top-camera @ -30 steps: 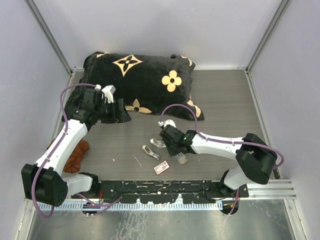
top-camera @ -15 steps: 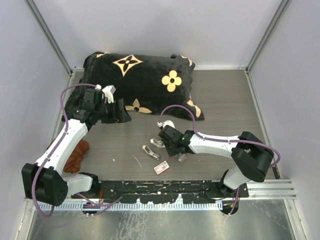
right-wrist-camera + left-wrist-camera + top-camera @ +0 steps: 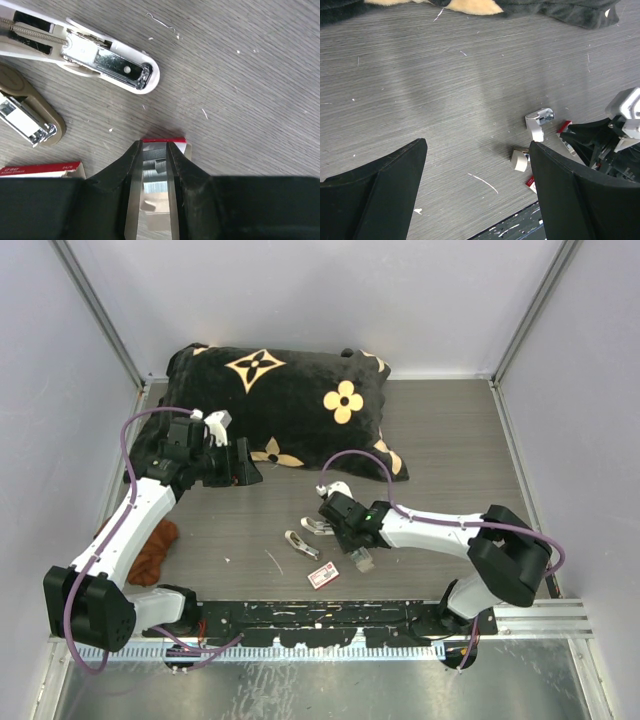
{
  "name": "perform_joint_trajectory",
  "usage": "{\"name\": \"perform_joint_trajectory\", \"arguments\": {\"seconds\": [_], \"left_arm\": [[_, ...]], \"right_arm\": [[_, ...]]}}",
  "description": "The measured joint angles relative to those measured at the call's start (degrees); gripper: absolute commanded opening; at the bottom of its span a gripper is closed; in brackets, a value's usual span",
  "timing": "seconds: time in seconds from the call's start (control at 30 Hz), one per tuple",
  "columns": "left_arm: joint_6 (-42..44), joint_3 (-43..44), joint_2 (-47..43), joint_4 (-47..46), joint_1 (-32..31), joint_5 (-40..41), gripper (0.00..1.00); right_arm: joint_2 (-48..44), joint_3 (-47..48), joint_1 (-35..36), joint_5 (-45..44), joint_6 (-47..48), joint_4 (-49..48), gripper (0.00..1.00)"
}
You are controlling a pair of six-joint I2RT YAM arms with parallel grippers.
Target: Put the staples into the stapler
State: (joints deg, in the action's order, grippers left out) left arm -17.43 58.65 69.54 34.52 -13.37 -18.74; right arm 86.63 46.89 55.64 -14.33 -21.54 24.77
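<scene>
1. My right arm runs left from its base with the forearm low over the counter (image 3: 450, 440). The wrist is bent so the right hand (image 3: 357, 551) points down, just to the near-right of the staplers (image 3: 312, 528).
2. In the right wrist view the fingers (image 3: 115, 175) stand narrow, one on each side of the staples (image 3: 154, 167). These are silvery strips lying in their small tray, which has a red rim on the stapler side.
3. One finger covers part of that tray. I cannot tell whether the pads actually press on the strips or only flank them.
4. The staples sit low at the counter, just near of the staplers and apart from them.
5. There are two staplers, a white one showing the spring and metal channel and a tan one beside it.
6. The red-and-white box (image 3: 322, 575) lies flat on the near side of the staplers, close by.
7. My left arm climbs from its base and stretches away, with the left hand (image 3: 238, 462) well apart from the staplers on their far-left side.
8. The left hand's fingers are spread wide and hold nothing; mostly bare counter shows between them.
9. The pillow (image 3: 290, 400) lies beyond the staplers, and the left hand is at its edge.
</scene>
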Motion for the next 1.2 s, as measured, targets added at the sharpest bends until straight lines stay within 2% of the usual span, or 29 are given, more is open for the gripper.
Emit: {"name": "perform_joint_trajectory", "arguments": {"seconds": [0.3, 0.67, 1.07, 1.2], "left_arm": [[0.00, 0.00, 0.37, 0.00, 0.00, -0.17, 0.86], [0.00, 0.00, 0.35, 0.00, 0.00, -0.55, 0.86], [0.00, 0.00, 0.35, 0.00, 0.00, -0.57, 0.86], [0.00, 0.00, 0.35, 0.00, 0.00, -0.59, 0.86]], "right_arm": [[-7.80, 0.13, 0.00, -1.07, -2.03, 2.16, 0.22], [-8.74, 0.17, -1.66, -0.52, -5.92, 4.70, 0.22], [-8.72, -2.36, -15.41, 6.12, -7.69, 7.65, 0.22], [-7.96, -4.13, -17.42, 8.50, -7.37, 8.50, 0.22]]}}
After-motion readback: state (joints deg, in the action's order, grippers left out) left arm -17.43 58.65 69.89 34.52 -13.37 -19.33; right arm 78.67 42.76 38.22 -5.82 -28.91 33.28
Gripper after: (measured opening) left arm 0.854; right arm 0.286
